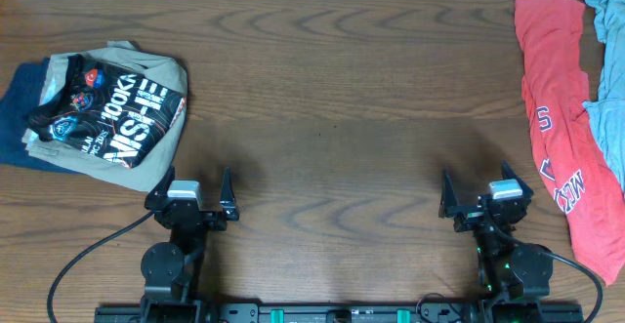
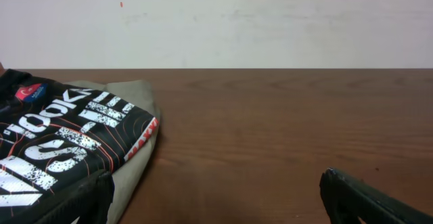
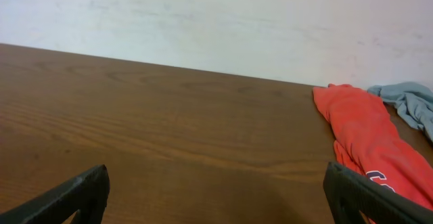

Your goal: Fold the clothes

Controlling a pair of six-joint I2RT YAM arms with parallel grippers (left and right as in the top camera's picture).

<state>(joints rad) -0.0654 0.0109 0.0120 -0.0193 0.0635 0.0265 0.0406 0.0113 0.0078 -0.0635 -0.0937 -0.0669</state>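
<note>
Presently, a folded pile (image 1: 168, 74) sits at ten o'clock, black shirt (image 1: 117, 116) uppermost. Left gripper (image 1: 200, 184), seven o'clock: jaws spread, empty. Right gripper (image 1: 477, 188), five o'clock: likewise. Red T-shirt (image 1: 562, 118) lies crumpled at three o'clock, touching a blue garment (image 1: 610, 79).

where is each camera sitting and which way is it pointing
Overhead: above the table, looking straight down; left gripper and right gripper, both open, at the bottom edge.
Left wrist: low over the table, facing the far wall, black shirt at left; own fingers at bottom.
Right wrist: low, facing the wall, red-orange T-shirt at right; own fingers at bottom.
Shared: overhead and right wrist both show the T-shirt; overhead and left wrist, the black shirt.
</note>
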